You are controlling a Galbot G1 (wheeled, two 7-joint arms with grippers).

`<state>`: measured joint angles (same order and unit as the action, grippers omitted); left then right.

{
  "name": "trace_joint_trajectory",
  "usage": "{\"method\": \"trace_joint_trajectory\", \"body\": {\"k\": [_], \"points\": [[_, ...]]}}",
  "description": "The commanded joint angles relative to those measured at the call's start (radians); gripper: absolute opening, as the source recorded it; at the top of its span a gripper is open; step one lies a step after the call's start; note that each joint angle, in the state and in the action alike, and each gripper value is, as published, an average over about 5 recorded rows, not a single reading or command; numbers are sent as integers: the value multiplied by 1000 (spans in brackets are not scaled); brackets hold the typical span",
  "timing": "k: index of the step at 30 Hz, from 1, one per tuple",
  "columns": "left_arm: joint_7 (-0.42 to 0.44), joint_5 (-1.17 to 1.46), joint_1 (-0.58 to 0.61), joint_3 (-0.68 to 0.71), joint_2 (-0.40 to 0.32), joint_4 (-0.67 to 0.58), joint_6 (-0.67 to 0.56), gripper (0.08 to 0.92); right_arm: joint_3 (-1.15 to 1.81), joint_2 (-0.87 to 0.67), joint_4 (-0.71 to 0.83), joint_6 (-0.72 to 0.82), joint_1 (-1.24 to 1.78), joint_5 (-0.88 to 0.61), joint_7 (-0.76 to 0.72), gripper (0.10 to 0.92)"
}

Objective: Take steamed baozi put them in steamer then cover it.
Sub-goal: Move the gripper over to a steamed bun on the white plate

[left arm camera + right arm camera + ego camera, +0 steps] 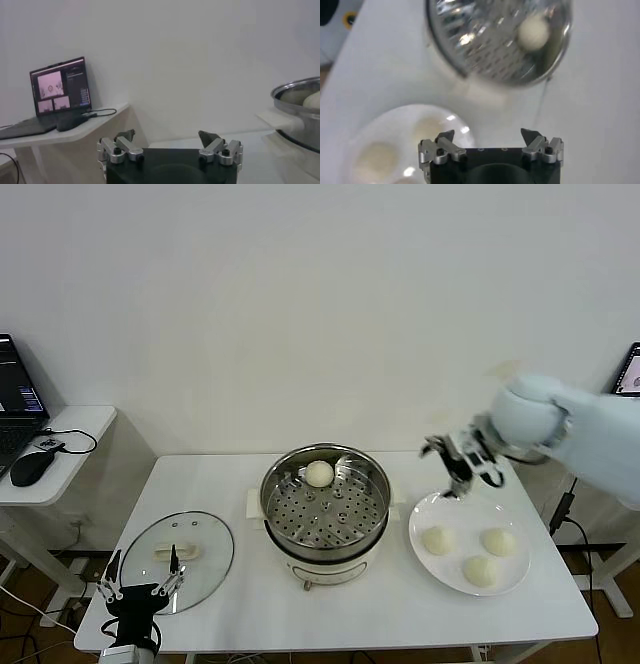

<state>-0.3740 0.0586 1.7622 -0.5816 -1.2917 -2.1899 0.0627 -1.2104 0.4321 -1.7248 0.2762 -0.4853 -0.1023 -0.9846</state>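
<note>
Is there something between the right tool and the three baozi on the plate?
Nothing visible. The open right tool hangs high above the table, with only air down to the three baozi.

Cream-white baozi (319,474) in the shiny perforated steel steamer (325,506); three more on a white plate (432,516); white tabletop (400,604).

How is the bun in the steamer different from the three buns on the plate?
The lone bun lies on the steamer's perforated metal tray, at its far edge; the three buns sit grouped on the flat white plate. The open right gripper hangs nearer those three. All look round and cream-white.
</note>
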Motion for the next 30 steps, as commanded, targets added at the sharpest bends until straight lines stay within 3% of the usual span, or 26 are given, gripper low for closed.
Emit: {"method": "trace_joint_trajectory", "body": {"k": [1,13,30], "points": [[0,-6,1,-4,-1,-2,14,823,255,-148,-32,25,396,113,-12,823],[-2,-11,1,-19,-9,10,15,823,426,25,148,15,635,240,37,823],[-4,-14,1,-38,-15,14,14,823,414,233,335,-4,623,238,70,823]]}}
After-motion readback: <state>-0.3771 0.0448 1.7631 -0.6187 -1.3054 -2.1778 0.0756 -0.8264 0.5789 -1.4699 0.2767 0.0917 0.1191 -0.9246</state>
